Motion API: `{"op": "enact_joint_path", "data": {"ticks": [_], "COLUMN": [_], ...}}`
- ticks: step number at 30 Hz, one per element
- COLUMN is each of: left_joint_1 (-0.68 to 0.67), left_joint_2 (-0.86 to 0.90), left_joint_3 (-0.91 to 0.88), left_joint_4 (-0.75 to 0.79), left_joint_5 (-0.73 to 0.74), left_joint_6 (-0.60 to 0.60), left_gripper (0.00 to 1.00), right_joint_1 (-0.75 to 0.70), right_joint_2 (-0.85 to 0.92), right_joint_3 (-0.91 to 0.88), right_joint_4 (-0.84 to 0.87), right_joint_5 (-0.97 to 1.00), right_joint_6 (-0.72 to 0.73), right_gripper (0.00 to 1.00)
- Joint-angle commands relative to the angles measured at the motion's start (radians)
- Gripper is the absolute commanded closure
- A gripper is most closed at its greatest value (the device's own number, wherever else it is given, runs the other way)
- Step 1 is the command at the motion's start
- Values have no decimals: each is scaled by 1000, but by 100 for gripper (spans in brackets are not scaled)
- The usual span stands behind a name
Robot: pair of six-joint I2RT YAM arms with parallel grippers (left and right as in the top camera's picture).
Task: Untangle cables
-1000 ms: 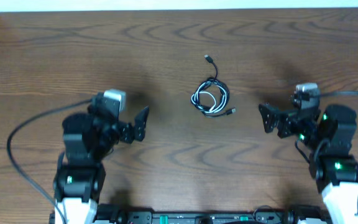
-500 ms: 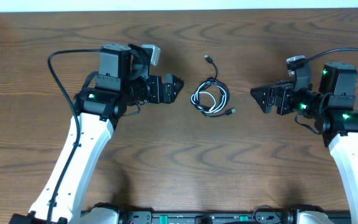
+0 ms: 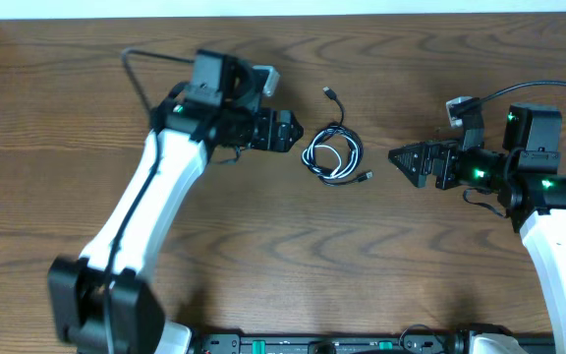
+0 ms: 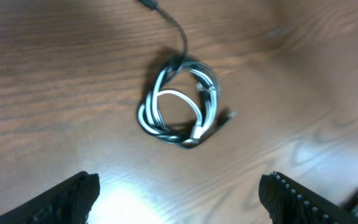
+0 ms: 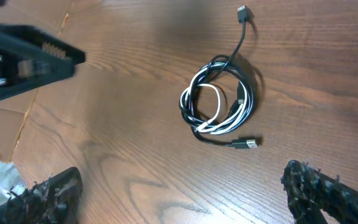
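The cables (image 3: pixel 333 152) lie as one small coil of black and white cords on the wooden table, with a black plug end (image 3: pixel 331 93) trailing up and another plug (image 3: pixel 366 177) at lower right. The coil also shows in the left wrist view (image 4: pixel 180 102) and the right wrist view (image 5: pixel 219 102). My left gripper (image 3: pixel 295 131) is open and empty, just left of the coil. My right gripper (image 3: pixel 401 157) is open and empty, a little to the right of the coil. Neither touches the cables.
The wooden table (image 3: pixel 283 256) runs across the view, with its far edge against a pale wall at the top. The left gripper's fingers show in the right wrist view (image 5: pixel 27 59) at upper left.
My left arm has swung up and right, bringing its gripper close to the coil's left side. My right gripper has edged slightly left toward the coil. The cables have not moved.
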Motion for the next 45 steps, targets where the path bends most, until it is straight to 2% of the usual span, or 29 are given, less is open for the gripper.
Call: {"op": "enact_joint_path", "data": {"ticks": [1,9,13,19,24,31,36,39,45], "left_joint_1": [-60,-116,-118,-140,-181,-187,-200,-230,-292], "left_joint_2": [89,304,394,472,479,476,377,375,422], "left_joint_3": [67,67,67,66,66,67,67,64,44], "left_joint_4": [9,167,260,324,341,337,318,312,318], "left_joint_5": [-144,-171,-251,-253,-254,-256,-224,-220,-314], "left_joint_6": [71,95,94,95,94,94,90,83,82], "left_gripper": [14,17,25,40,45,46,45,45,45], "right_joint_1": [1,1,1,1,1,1,2,2,2], "right_joint_2": [-3,-3,-2,-2,-2,-1,0,0,0], "right_joint_3": [22,22,22,21,21,21,21,21,21], "right_joint_4": [-1,-4,-18,-22,-22,-22,-34,-35,-45], "right_joint_5": [7,40,70,77,81,85,130,130,130], "right_joint_6": [9,10,10,10,10,10,10,10,10], "right_gripper": [1,1,1,1,1,1,1,1,1]}}
